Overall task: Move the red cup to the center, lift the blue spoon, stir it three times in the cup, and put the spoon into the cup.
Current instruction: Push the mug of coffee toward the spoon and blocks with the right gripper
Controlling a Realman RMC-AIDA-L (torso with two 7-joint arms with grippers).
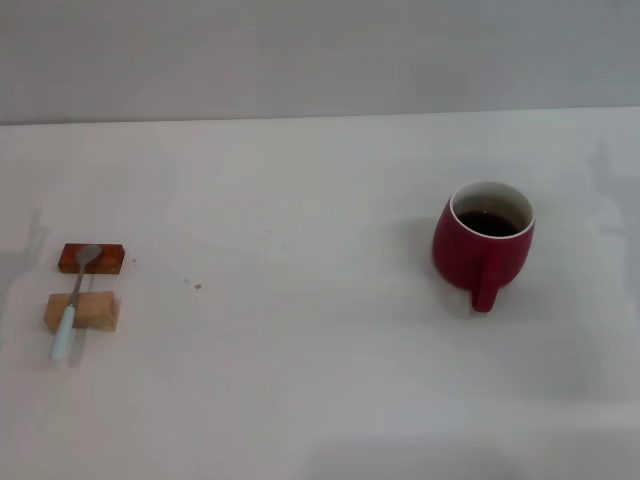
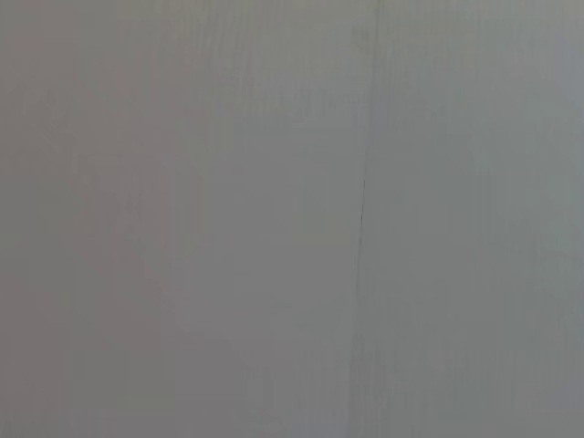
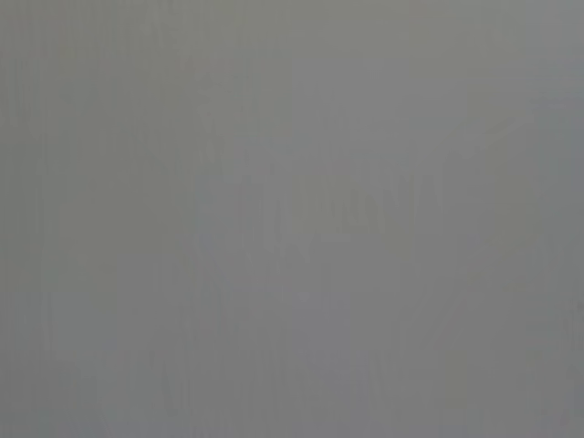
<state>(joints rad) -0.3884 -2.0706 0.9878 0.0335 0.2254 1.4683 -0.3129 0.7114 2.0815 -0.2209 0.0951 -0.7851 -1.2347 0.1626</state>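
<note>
On the right half of the table (image 1: 320, 400), as your head view shows it, stands the red cup (image 1: 483, 243), upright, dark liquid inside, its handle turned toward you. It sits well off centre, so your first move is a slide or carry leftward across the table. That stretch looks open: only a tiny speck lies out there, and the far edge runs well behind the cup. Far over on the left lies the blue spoon (image 1: 74, 305), its metal bowl resting on a dark brown block (image 1: 92, 258) and its neck crossing a tan block (image 1: 82, 311), with the pale handle sticking out toward you. Its long axis runs nearly front to back, leaning slightly, and the blocks hold it up off the table, which should leave room to get jaws around the handle. Cup and spoon are well apart, with bare table between them.

Neither arm appears in the head view, so judge by sides: the right arm is likely the nearer one for the cup, the left arm for the spoon.

Your left wrist view shows only a plain grey surface with a faint thin line down it, no jaws and no task things. Your right wrist view is a blank grey field too. You cannot tell whether either pair of jaws is spread or pressed together.
</note>
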